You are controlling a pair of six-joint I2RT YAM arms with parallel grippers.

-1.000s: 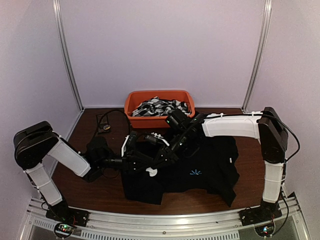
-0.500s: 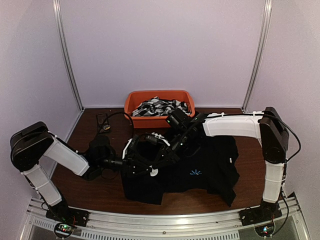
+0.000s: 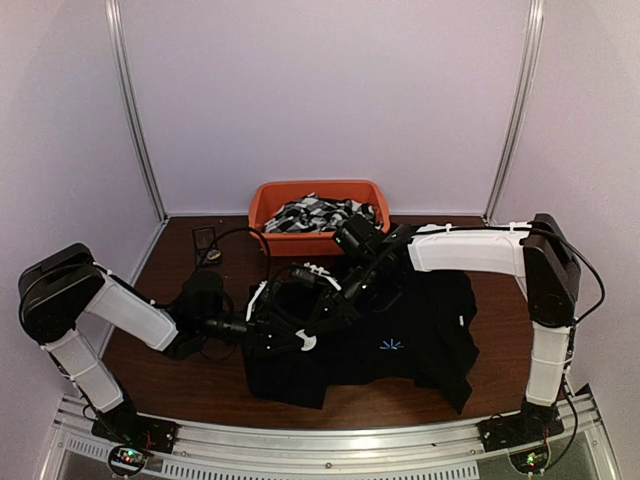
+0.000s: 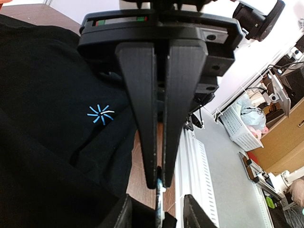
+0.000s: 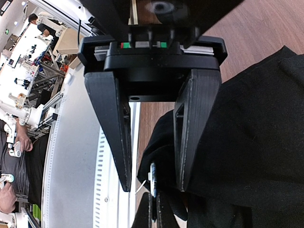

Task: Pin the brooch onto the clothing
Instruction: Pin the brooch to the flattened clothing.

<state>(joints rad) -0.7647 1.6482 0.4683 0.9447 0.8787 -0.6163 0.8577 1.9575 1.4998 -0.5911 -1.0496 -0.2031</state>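
Where left pincer point(image 5: 153, 189) meets right pincer point(image 4: 159, 184) — one brooch point(image 5: 153, 179), one shirt point(image 4: 47, 95).

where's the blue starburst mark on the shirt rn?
Top view: the starburst mark is on the front of the black shirt, a little right of table centre, nearer the arm bases than the orange bin.

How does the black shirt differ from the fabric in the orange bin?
The shirt is plain black with a small blue starburst; the bin fabric is black-and-white patterned. The shirt lies spread on the table; the bin fabric is heaped inside the orange bin. The right gripper, shut on a thin pin, hovers over the shirt, not the bin fabric. Both are cloth.
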